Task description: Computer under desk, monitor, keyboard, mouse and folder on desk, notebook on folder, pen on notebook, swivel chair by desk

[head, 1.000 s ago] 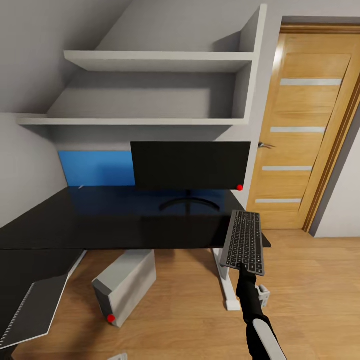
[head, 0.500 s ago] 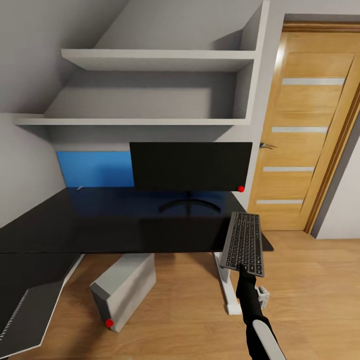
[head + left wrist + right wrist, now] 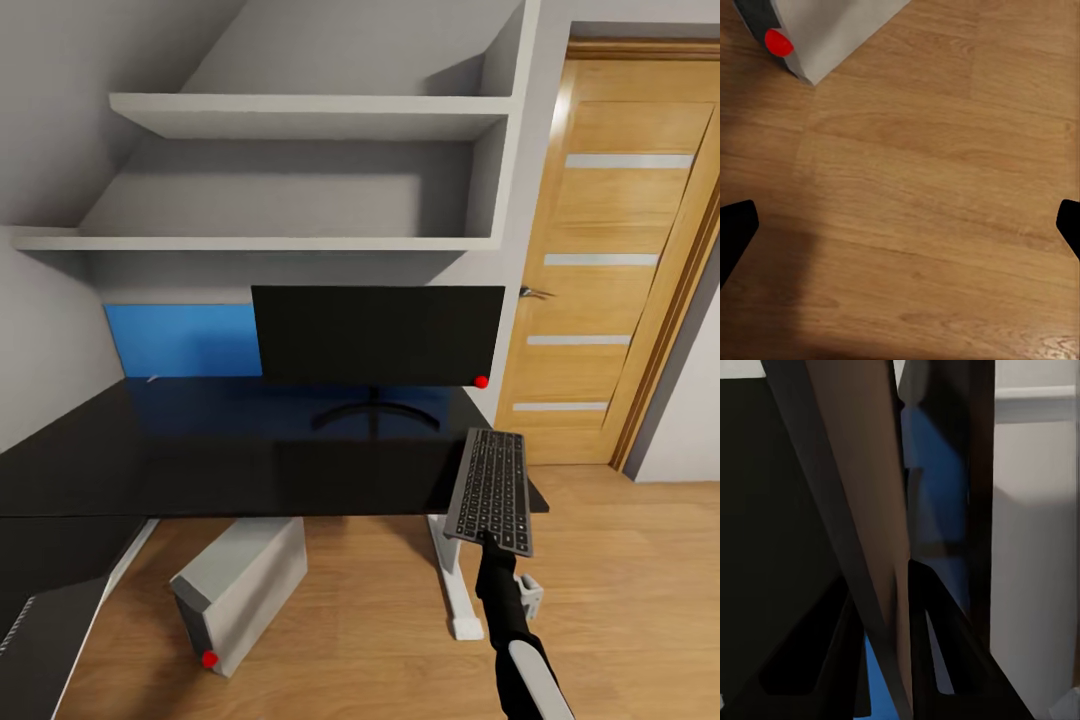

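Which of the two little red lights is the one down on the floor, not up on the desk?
The red light on the computer, the pale grey tower lying on the wood floor under the desk. The other red light sits at the monitor corner.

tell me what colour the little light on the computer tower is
Red. It sits at a lower corner of the pale grey computer, clearest in the left wrist view.

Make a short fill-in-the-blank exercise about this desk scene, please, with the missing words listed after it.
1. The right gripper holds the ____ by its near end.
2. The monitor stands ____ the desk.
3. The computer lies on the floor ____ the desk.
4. The left gripper is ____, above bare floor.

Missing words: keyboard; on; under; open
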Robot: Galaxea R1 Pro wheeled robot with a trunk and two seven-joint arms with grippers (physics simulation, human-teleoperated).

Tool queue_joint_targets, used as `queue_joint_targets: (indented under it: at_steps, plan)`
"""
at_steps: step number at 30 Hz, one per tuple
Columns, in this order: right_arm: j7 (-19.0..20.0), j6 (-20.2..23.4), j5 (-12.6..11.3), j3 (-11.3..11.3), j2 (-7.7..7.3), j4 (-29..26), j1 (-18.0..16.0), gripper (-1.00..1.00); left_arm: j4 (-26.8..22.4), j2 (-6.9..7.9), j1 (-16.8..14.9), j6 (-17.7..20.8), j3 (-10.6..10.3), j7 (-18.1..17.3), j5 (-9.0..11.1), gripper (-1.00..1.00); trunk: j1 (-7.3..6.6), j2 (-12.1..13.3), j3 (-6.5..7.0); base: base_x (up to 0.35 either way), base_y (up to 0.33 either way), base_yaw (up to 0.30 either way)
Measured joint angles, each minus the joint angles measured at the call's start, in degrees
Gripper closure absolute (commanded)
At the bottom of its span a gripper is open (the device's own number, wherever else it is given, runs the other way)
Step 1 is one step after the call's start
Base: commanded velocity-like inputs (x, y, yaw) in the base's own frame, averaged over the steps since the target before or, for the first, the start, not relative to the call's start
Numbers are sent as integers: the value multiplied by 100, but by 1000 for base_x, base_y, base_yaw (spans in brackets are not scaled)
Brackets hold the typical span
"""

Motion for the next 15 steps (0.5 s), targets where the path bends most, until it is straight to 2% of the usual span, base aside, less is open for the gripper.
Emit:
queue_joint_targets:
  at_steps: [3,8,15]
  plan:
    - [-18,-32,1,-13,0,0,0,100,0,0,1,-2,0,0,-5,-100,0,0,0,6,-3,0]
    - [-32,-344,7,-17,-7,-1,-3,100,1,0,1,-2,0,0,-2,-100,0,0,0,1,0,0]
    - [-34,-411,12,-15,-18,0,0,100,1,0,1,-6,5,0,-8,-100,0,0,0,1,0,0]
